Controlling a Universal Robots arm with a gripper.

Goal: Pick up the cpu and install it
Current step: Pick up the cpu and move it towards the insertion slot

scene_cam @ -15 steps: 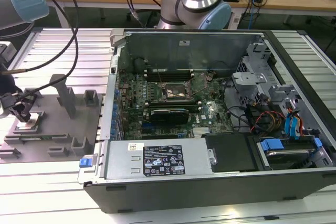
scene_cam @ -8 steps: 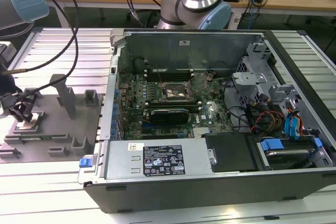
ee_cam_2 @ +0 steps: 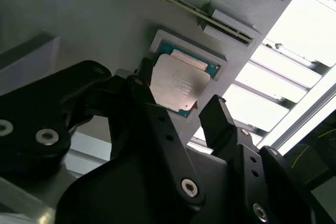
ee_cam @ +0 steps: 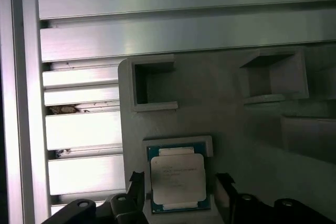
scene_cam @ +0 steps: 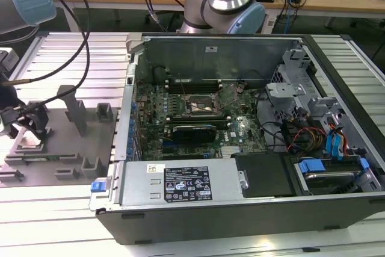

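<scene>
On the grey fixture (ee_cam: pixel 236 145), parted fingers (ee_cam: pixel 137 190) flank the cpu (ee_cam: pixel 177 178).

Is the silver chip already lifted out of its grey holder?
No: in the first wrist view the cpu lies flat in its recess in the grey fixture, with the open hand straddling it.

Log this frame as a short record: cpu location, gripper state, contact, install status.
cpu: lies flat, metal top up, in a recess of the grey fixture
gripper: open, one finger on each side of the cpu in both wrist views
contact: no grip visible; cpu not lifted
fixture position: to the exterior view's left of the open computer case
install status: not done; motherboard socket appears unfilled
</scene>
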